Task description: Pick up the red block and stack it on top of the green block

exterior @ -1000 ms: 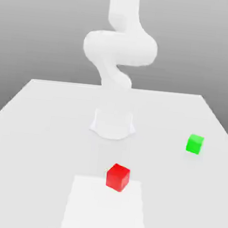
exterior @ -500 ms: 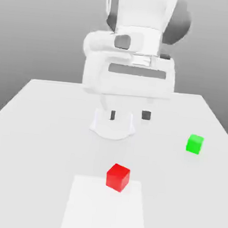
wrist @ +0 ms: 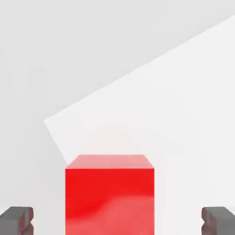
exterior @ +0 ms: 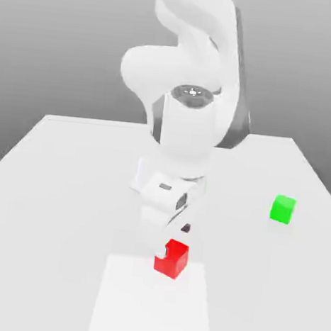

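Fingers [wrist: 17, 219] of the gripper [wrist: 117, 220] stand spread wide, one dark pad on each side of the red block [wrist: 109, 195], with clear space between each pad and the block's faces. Nothing is pinched yet; the jaws look set that far apart so they can drop past the cube without nudging it. From the hand's camera the block sits squarely midway between the pads, which I take as the reason for the hand's pose: it has been lined up straight over the cube for a grasp from above.

From where the outside camera looks, the gripper [exterior: 176, 235] hangs right over the red block [exterior: 172, 259], its lower edge already overlapping the cube's upper corner at about eleven o'clock. The white arm [exterior: 189, 138] rises behind it toward twelve o'clock, folded over so the wrist points down.

The red block rests on a paler square patch [exterior: 151, 302] of the table [exterior: 50, 207], near that patch's far edge. The green block [exterior: 283, 209] sits at roughly two o'clock from the red one, well apart, alone on the bare tabletop and untouched.

My reading is that this is the descent before the grab: the hand needs to sink a little lower, then close. The lift and the carry over to the green block are not yet begun.
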